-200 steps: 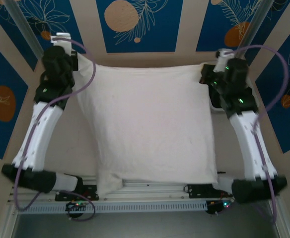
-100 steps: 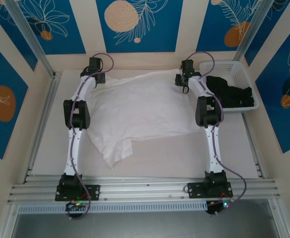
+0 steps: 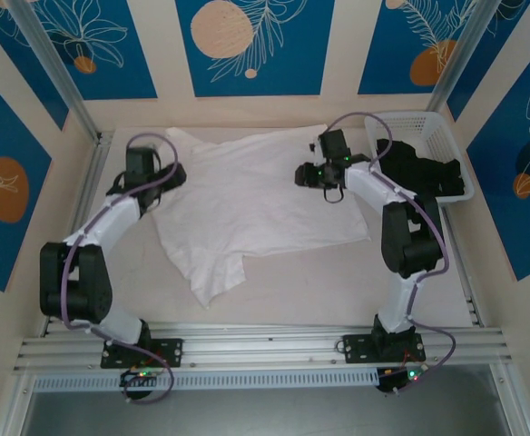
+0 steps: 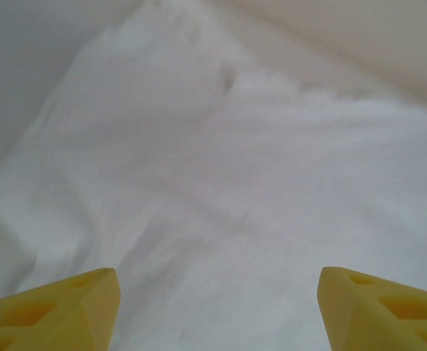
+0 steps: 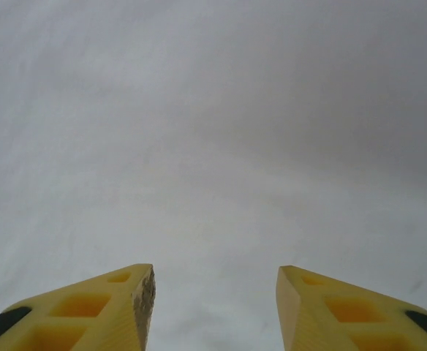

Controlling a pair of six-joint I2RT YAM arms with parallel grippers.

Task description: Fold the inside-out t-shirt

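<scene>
**Shirt lies askew with both grippers free**

The inside-out t-shirt (image 3: 256, 204) lies spread but crooked at the middle of the table (image 3: 319, 282). It is wrinkled, and a loose flap trails off toward 7 o'clock. A fold begun from this lie would probably come out skewed, because the edges do not line up. The cloth is thin, so a pinch could catch one layer alone, or a bunched crease, and drag the rest out of shape.

The left gripper (image 3: 172, 173) sits at the shirt's 9 o'clock edge. Its wrist view shows the jaws wide apart with nothing between them, only white cloth below. The right gripper (image 3: 303, 174) hangs over the shirt near 1 o'clock, its jaws moderately parted and holding nothing. The basket (image 3: 374, 120) with the black garment (image 3: 419, 173) stands at the table's 2 o'clock.
</scene>
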